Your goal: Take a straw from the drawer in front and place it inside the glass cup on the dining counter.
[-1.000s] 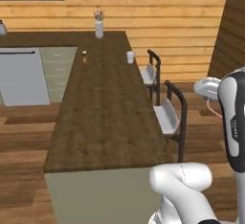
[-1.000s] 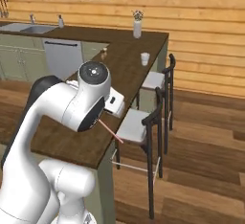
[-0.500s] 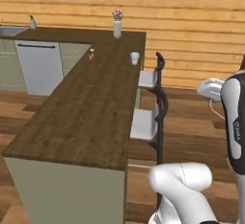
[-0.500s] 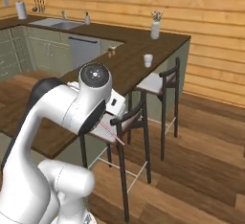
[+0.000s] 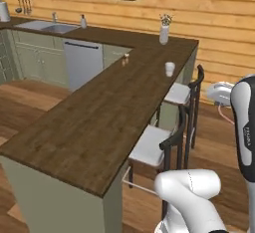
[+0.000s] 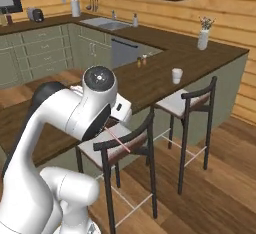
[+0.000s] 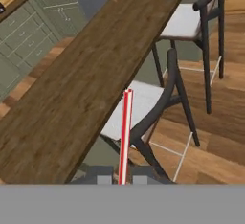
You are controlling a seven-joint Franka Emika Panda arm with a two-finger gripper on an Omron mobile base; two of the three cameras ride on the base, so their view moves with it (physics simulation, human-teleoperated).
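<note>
So the dining counter (image 5: 94,127) is the big thing here, a long dark wood top on a pale green base, running away from me toward the sink end. Two dark-framed stools (image 6: 131,143) with pale seats sit tucked along its right edge, one close to me and one further up. A white vase (image 5: 164,34) stands at the counter's far end, and two little shakers (image 6: 141,60) sit near its inner corner.

The glass cup (image 5: 170,69) stands upright on the counter near the right edge, just above the far stool, well apart from my gripper (image 7: 119,179).

My gripper is clamped shut on the straw (image 7: 125,132). In the hand view the straw sticks straight out from between my fingertips, its tip over the near stool's seat right beside the counter edge.
</note>
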